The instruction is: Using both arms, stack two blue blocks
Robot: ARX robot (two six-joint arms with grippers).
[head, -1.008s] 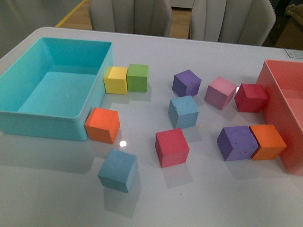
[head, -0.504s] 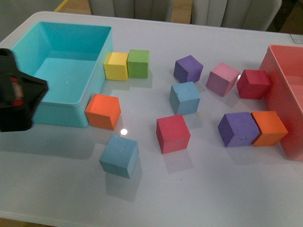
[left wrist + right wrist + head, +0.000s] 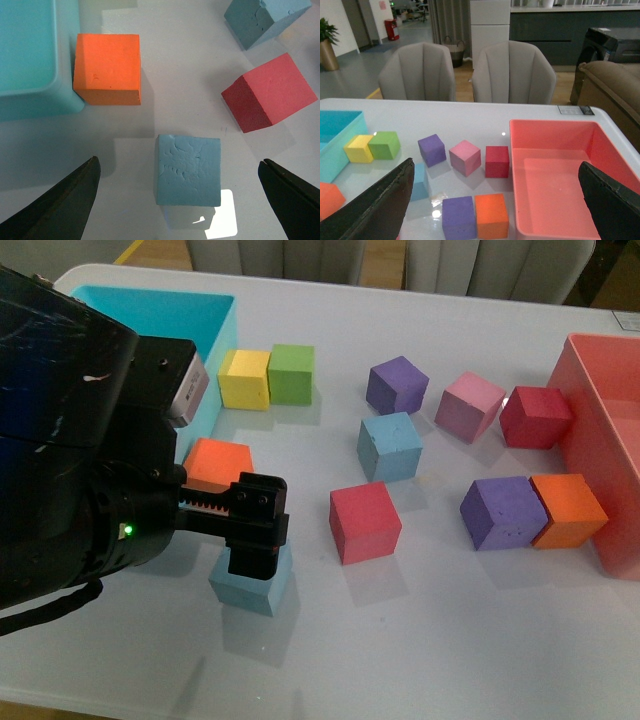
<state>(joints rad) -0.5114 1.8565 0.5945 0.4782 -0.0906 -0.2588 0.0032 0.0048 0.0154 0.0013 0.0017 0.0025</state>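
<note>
One blue block [image 3: 253, 587] lies near the table's front, partly covered in the front view by my left gripper [image 3: 256, 536]. In the left wrist view this blue block [image 3: 189, 170] sits between the wide-spread black fingers [image 3: 67, 205], below them and untouched; the left gripper [image 3: 177, 161] is open and empty. The second blue block [image 3: 390, 447] rests mid-table, also seen at the frame edge as a blue block [image 3: 265, 17]. My right gripper [image 3: 496, 164] is open and empty, high above the table; the mid-table blue block [image 3: 420, 182] peeks out beside its finger. The right arm is not in the front view.
A turquoise bin [image 3: 210, 350] stands at the left, a pink-red bin [image 3: 600, 440] at the right. An orange cube [image 3: 218, 462] and a red cube [image 3: 365, 523] flank the near blue block. Yellow, green, purple, pink, dark red and orange cubes are scattered beyond.
My left arm has swung in from the left edge and now fills the left of the front view, its gripper over the near blue block. The blocks have not moved.
</note>
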